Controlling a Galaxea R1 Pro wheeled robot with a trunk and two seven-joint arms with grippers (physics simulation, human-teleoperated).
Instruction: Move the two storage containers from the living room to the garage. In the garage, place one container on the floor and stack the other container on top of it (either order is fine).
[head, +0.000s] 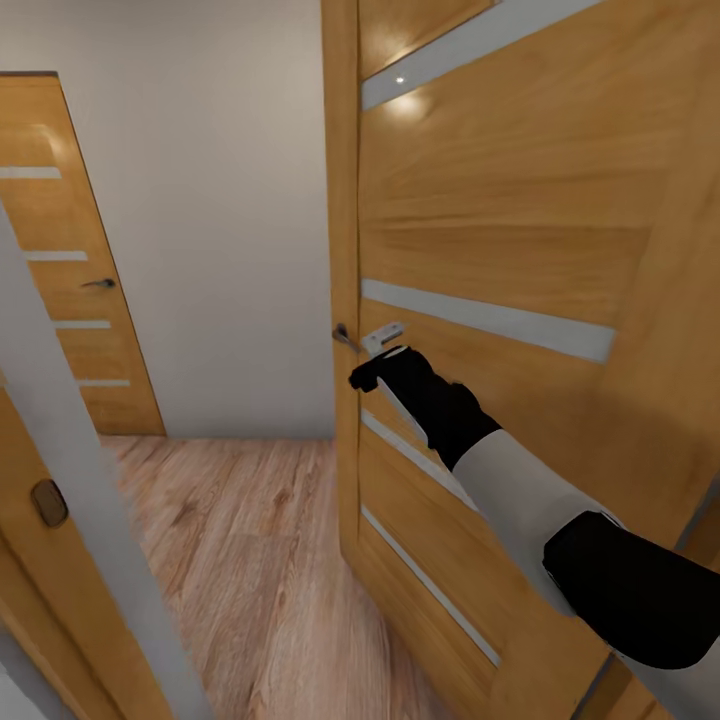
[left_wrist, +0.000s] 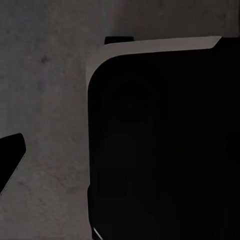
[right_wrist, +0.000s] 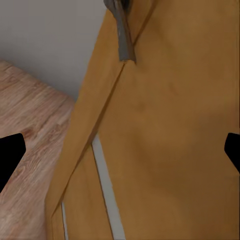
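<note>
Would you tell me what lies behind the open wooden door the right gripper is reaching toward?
Past the door edge: wood-plank floor, a grey-white wall and another door. The panel hides whatever is directly behind it.

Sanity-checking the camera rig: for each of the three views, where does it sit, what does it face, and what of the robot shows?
Head view: on the head, facing forward and down at a honey-wood door with frosted strips; the right arm's black hand reaches near its grey metal lever handle.
Left wrist view: on the left arm, facing a mottled grey surface and a black rounded body; one dark fingertip shows.
Right wrist view: on the right arm, facing the door; dark fingertips at both edges.
Shared: head and right wrist views show door, handle, light wood-plank floor.
</note>
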